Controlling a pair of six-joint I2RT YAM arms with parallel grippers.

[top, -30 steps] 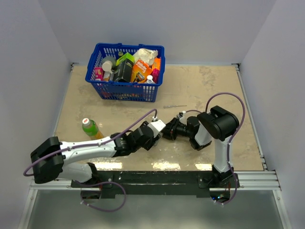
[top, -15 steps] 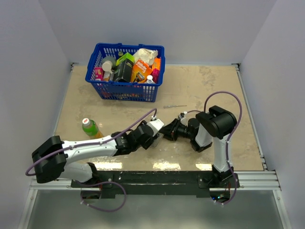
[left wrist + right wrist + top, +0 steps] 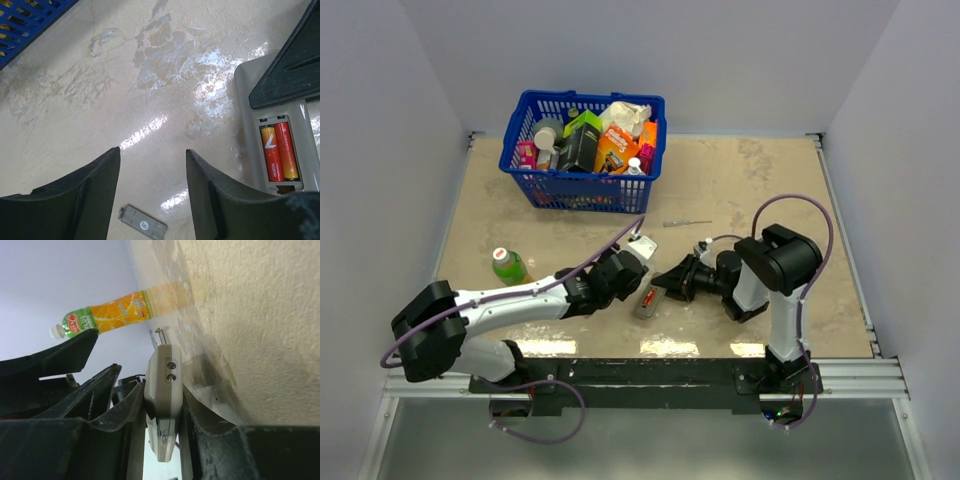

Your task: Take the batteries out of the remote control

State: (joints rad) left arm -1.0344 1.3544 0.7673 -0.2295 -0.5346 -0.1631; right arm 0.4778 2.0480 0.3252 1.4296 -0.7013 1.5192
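Observation:
The remote control (image 3: 647,300) lies back-up on the table at front centre, with its cover off. Two red-orange batteries (image 3: 278,152) sit side by side in its open recess (image 3: 282,187). My right gripper (image 3: 668,283) is shut on the remote's far end; in the right wrist view the grey remote (image 3: 163,385) is pinched edge-on between the two fingers of that gripper (image 3: 162,396). My left gripper (image 3: 626,270) is open and empty (image 3: 152,152), just left of the remote. The small grey cover piece (image 3: 145,225) lies flat on the table below its fingers.
A blue basket (image 3: 525,165) full of packages stands at the back left. An orange drink bottle (image 3: 508,267) with a white cap stands at the left and also shows in the right wrist view (image 3: 115,312). A thin grey stick tool (image 3: 687,223) lies behind the grippers.
My left gripper has pulled back to the left, away from the right gripper. The remote now shows on the table with its battery recess open, and the cover lies on the table.

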